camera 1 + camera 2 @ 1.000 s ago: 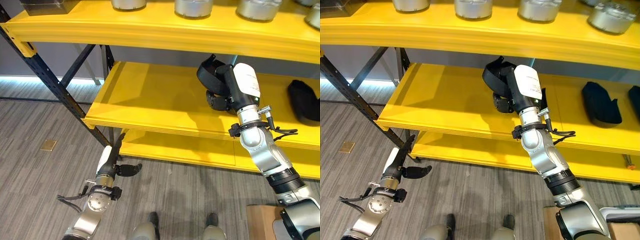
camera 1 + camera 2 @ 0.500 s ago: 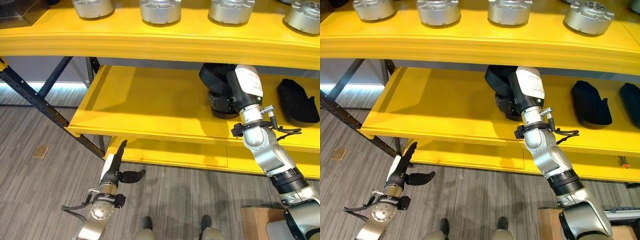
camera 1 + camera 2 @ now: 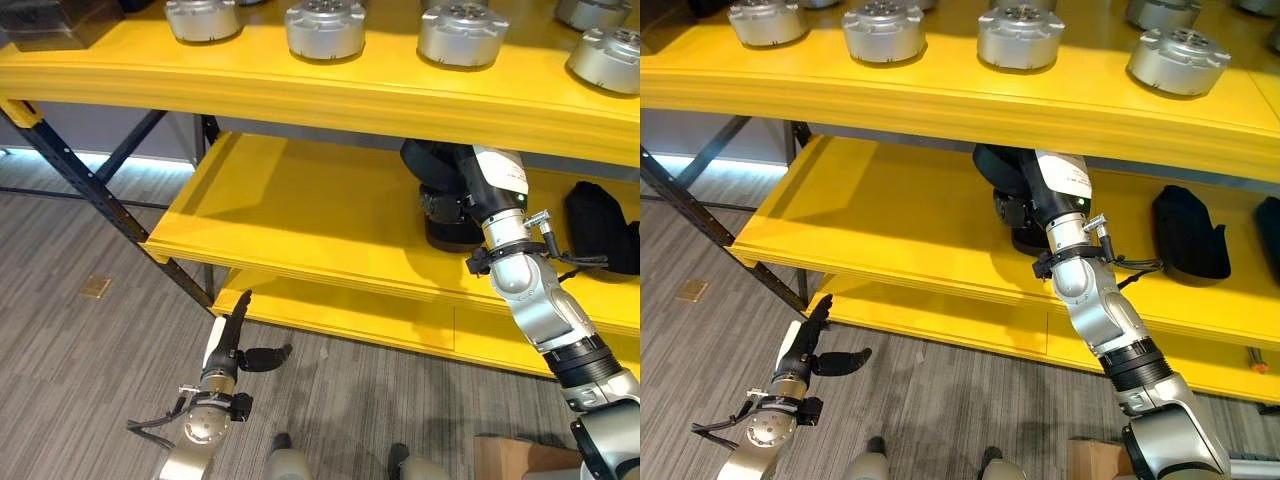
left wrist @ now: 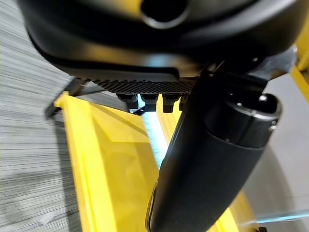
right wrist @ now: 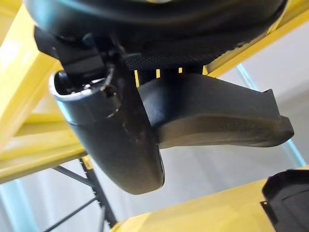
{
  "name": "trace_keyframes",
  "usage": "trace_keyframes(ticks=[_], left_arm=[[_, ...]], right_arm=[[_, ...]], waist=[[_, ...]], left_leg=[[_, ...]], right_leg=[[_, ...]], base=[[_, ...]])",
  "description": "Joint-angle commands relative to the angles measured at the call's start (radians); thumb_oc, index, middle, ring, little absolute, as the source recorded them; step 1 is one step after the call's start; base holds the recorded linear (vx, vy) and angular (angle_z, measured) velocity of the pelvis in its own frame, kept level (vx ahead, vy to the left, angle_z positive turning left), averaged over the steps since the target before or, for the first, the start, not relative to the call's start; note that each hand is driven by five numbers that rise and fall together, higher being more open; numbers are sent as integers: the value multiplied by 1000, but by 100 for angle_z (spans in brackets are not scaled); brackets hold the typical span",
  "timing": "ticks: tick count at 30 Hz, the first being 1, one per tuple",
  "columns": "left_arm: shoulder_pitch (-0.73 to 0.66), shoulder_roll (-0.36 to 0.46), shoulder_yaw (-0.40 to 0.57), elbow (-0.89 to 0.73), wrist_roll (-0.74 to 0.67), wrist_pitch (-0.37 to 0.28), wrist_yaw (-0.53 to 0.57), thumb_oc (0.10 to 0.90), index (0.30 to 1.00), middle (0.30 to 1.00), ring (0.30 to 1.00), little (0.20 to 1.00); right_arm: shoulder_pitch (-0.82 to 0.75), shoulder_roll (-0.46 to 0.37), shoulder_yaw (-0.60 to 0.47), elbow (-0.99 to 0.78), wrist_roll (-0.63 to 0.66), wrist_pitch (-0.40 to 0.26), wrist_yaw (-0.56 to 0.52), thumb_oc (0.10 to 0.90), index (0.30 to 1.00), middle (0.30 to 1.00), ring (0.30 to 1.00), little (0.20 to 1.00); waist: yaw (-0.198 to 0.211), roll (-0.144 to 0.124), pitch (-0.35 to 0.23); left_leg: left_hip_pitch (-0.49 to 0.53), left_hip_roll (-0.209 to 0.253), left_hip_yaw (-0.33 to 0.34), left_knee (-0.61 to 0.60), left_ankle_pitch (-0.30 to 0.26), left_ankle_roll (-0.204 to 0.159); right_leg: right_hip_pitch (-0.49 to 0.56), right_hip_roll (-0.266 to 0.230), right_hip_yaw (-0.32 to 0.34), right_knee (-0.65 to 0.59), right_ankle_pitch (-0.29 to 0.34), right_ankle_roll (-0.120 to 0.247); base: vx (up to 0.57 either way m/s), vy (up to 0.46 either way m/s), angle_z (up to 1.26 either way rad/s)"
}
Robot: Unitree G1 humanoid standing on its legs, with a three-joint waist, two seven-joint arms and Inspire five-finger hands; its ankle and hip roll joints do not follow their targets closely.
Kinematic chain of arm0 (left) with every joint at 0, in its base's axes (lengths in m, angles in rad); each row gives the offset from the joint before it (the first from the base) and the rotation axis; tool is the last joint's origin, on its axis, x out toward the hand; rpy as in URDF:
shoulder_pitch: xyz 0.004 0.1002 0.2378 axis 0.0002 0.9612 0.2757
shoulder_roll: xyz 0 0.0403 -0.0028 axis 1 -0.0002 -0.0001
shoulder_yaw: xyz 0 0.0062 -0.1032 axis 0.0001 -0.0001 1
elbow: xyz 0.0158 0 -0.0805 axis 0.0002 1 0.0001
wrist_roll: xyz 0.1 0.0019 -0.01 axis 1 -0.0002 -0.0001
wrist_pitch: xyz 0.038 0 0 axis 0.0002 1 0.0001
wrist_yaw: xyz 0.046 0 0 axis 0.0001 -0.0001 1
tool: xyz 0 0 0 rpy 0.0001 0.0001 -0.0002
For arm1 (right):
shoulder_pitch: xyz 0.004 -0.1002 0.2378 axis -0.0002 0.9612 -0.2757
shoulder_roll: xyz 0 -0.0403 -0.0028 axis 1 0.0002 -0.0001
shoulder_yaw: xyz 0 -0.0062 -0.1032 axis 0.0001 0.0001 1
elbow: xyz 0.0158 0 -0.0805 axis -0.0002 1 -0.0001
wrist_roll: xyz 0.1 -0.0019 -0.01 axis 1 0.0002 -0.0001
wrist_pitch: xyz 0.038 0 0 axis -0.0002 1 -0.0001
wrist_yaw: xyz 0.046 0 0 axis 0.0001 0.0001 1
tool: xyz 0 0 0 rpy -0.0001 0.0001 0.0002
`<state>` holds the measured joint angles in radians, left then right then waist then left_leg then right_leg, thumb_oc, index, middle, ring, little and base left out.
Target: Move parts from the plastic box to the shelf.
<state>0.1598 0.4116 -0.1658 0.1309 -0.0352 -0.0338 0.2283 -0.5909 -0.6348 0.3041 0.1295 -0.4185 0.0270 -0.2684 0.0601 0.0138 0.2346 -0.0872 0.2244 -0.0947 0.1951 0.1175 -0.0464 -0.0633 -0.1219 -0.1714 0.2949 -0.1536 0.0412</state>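
On the middle level of the yellow painted steel shelf (image 3: 300, 215), under the front lip of the top board, the right robot hand (image 3: 1015, 195) is reaching in with a black moulded plastic part (image 3: 1002, 170). From the head views the part is sitting at or just above the shelf board; contact is not clear. In the right wrist view a dark wedge-shaped piece (image 5: 212, 116) is showing past the thumb, apparently the same part, with the thumb lying against it. Fingers are mostly hidden behind the part, but the right robot hand is clamping it, not letting go.

The left robot hand (image 3: 232, 345) is hanging low over the grey striped carpet floor (image 3: 80, 350), fingers straight, thumb out to the side, holding nothing.

Two more black moulded parts (image 3: 1188, 235) are lying further to the right on the same level, well apart from the one in hand. A row of round silver metal housings (image 3: 1020, 35) is standing on the top level.

Handling judgement: the black part is looking rigid, matte, hollow-shaped, likely light for its bulk. The matte skin should give fair grip and does not look fragile. The best hold seems to be across its thicker body, thumb opposing the fingers, rather than on the thin tapered edge, which could pivot. The top board is limiting headroom, so any lift needs keeping low.
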Motion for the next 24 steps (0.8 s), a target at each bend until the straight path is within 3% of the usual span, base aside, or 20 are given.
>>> trace_keyframes(ticks=[1, 2, 4, 6, 10, 12, 16, 18, 24], left_arm=[[-18, 66, 34, -136, 1, -75, 15, 900, 1000, 1000, 1000, 1000], [-25, 81, 31, -145, 18, -82, 20, 900, 1000, 1000, 1000, 1000], [-30, 83, 35, -146, 14, -86, 26, 900, 1000, 1000, 1000, 1000], [-44, 83, 24, -141, 12, -89, 28, 900, 1000, 1000, 1000, 1000], [-47, 104, 22, -162, 21, -95, 39, 900, 1000, 1000, 1000, 1000], [-49, 112, 28, -163, 22, -95, 45, 900, 1000, 1000, 1000, 1000], [-56, 121, 30, -159, 13, -99, 53, 900, 1000, 1000, 1000, 1000], [-69, 140, 20, -158, 15, -99, 45, 900, 1000, 1000, 1000, 1000], [-83, 161, 9, -144, 19, -102, 32, 900, 1000, 1000, 1000, 1000]], right_arm=[[-178, -27, -58, -134, 12, -80, -109, 400, 300, 300, 300, 300], [-198, -11, -41, -131, 12, -82, -106, 400, 300, 300, 300, 300], [-206, -7, -37, -129, 5, -80, -107, 400, 300, 300, 300, 300], [-194, 14, -41, -143, 6, -82, -96, 400, 300, 300, 300, 300], [-189, 56, -37, -168, -16, -79, -75, 400, 300, 300, 300, 300], [-201, 59, -31, -165, -22, -76, -67, 400, 300, 300, 300, 300], [-244, 54, -10, -147, -30, -71, -62, 400, 300, 300, 300, 300], [-291, 41, 11, -125, -36, -66, -51, 400, 300, 300, 300, 300], [-395, 11, 56, -80, -55, -61, -38, 400, 300, 300, 300, 300]], waist=[[-18, -49, -79], [-11, -30, -74], [-14, -25, -74], [-26, -24, -89], [-18, -39, -97], [-16, -50, -99], [-9, -74, -94], [-1, -99, -90], [8, -128, -89]], left_leg=[[-44, 63, -19, -102, 93, -97], [-57, 43, -69, -185, 100, -115], [-51, 43, -70, -178, 80, -115], [-47, 32, -24, -113, 6, -109], [-27, -32, 57, 43, -176, -70], [-26, -41, 81, 81, -214, -59], [-38, -49, 112, 131, -259, -41], [-45, -53, 125, 167, -286, -32], [-59, -58, 124, 205, -318, -24]], right_leg=[[62, 15, 45, -146, 44, 25], [57, 7, 70, -127, 36, 48], [54, 2, 83, -118, 33, 55], [67, -35, 91, -128, 45, 69], [98, -126, 162, -173, 89, 120], [92, -145, 182, -182, 103, 134], [71, -163, 202, -185, 121, 152], [64, -170, 207, -189, 134, 159], [71, -175, 199, -200, 142, 162]], base=[[144, 122, 26], [94, 102, 13], [110, 133, -41], [153, 236, -86], [143, 290, -54], [79, 212, -68], [13, 106, -40], [37, 95, -19], [31, 40, -1]])
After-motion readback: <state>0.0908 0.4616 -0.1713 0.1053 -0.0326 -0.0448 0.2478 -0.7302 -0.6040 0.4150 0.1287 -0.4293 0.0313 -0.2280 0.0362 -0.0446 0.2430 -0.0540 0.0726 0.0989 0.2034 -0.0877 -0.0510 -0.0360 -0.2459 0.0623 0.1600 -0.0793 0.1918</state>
